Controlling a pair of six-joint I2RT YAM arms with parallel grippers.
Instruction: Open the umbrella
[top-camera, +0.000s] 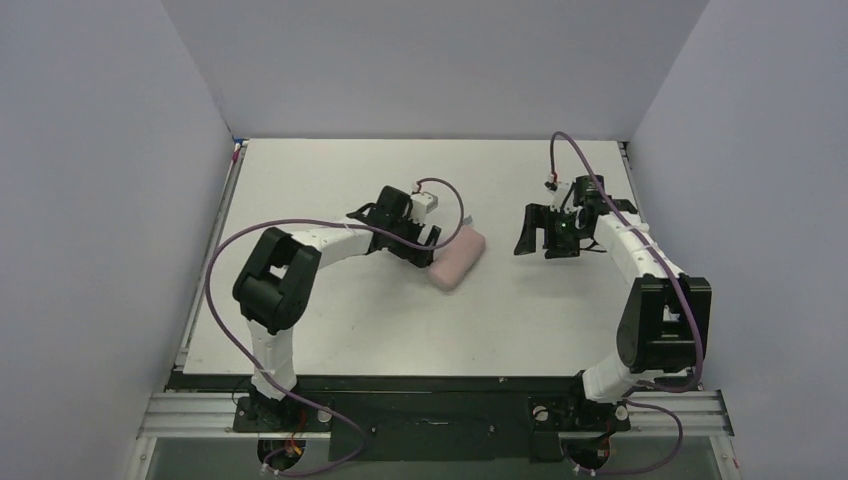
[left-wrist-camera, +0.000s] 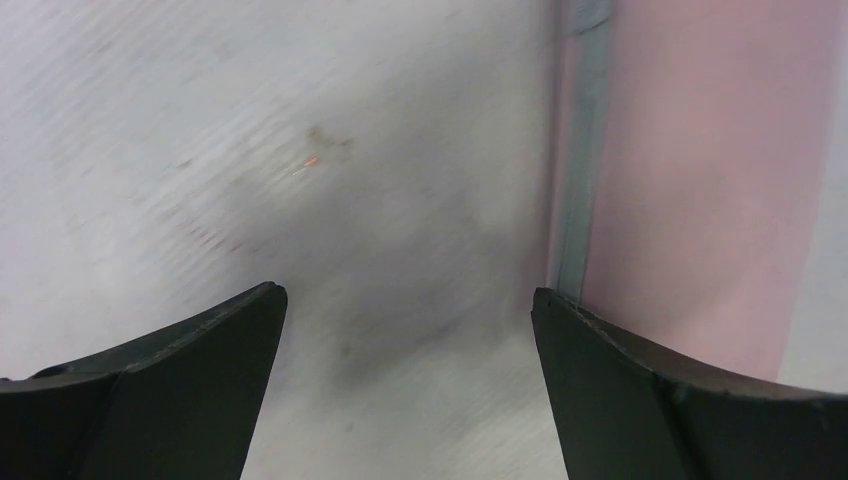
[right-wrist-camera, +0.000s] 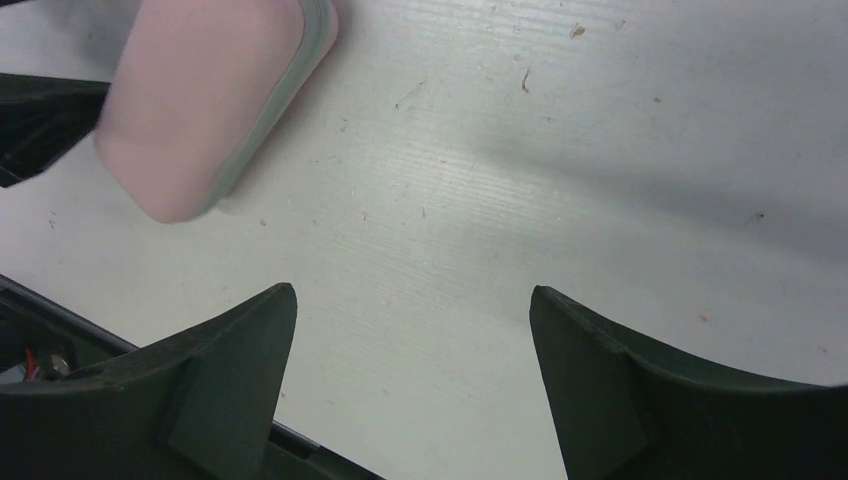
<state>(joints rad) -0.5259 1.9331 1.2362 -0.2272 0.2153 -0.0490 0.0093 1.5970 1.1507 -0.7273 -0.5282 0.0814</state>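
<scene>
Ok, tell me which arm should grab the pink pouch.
Left. The left jaws stand open right beside the pouch; the right jaws, also open, hang clear of it, farther off.

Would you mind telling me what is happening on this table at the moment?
Two robot arms are meant to open an umbrella, but nothing is held yet. The left gripper is open, low beside a pale pink oblong sleeve lying on the table, which sits outside its fingers. The right gripper, also open, hovers apart on the sleeve's other side. No unfolded umbrella is in view.
</scene>
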